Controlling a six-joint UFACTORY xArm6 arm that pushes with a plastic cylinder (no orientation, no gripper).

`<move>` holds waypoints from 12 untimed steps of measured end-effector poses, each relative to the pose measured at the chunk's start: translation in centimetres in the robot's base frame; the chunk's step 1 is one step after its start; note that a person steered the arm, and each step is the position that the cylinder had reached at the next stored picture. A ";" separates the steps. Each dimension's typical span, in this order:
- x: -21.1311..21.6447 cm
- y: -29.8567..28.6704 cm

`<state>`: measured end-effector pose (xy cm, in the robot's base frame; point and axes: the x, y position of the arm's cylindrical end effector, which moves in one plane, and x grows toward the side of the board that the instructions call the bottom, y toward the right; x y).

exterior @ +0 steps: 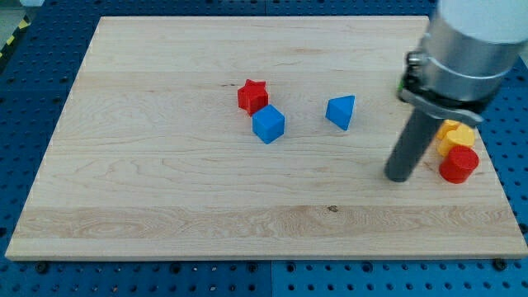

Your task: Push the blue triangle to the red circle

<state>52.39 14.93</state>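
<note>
The blue triangle [341, 111] lies on the wooden board right of the middle. The red circle [458, 164] sits near the board's right edge, lower than the triangle. My tip [399, 176] rests on the board between them, just left of the red circle and to the lower right of the blue triangle, touching neither as far as I can see.
A red star [252, 95] and a blue cube [268, 124] touch each other left of the triangle. A yellow block [455, 135] sits just above the red circle, partly behind the rod. The wooden board [165, 190] lies on a blue pegboard.
</note>
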 end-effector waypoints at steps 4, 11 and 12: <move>-9.6 -9.8; -3.2 -2.7; -1.4 -2.7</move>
<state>50.95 12.27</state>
